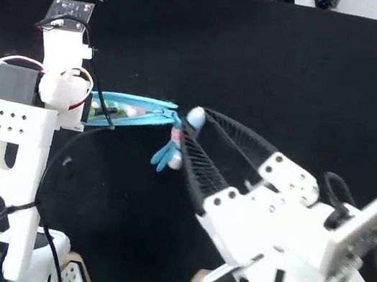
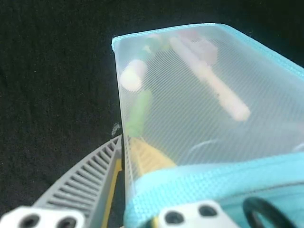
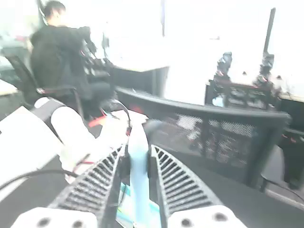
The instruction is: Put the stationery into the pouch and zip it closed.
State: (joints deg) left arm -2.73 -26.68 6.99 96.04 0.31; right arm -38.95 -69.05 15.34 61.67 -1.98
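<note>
Black cloth covers the surface [image 1: 295, 72]. Two white arms meet at the pouch [image 1: 135, 111], which is seen edge-on from above between them. The left tool [image 1: 86, 111] is clamped on one end of the pouch. The right tool [image 3: 137, 154] is closed down to a narrow gap, pinching a pale blue stick near the other end. Inside the translucent wall lie a white pen [image 2: 209, 78], a green piece [image 2: 137, 111] and a small white cylinder [image 2: 133, 75].

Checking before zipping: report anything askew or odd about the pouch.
The pouch is not lying flat: it is turned on edge, pinched at one end by the left end effector, with a pale blue stick held near the other by the right end effector. A blue-pink charm dangles there. Nothing spilled.
</note>
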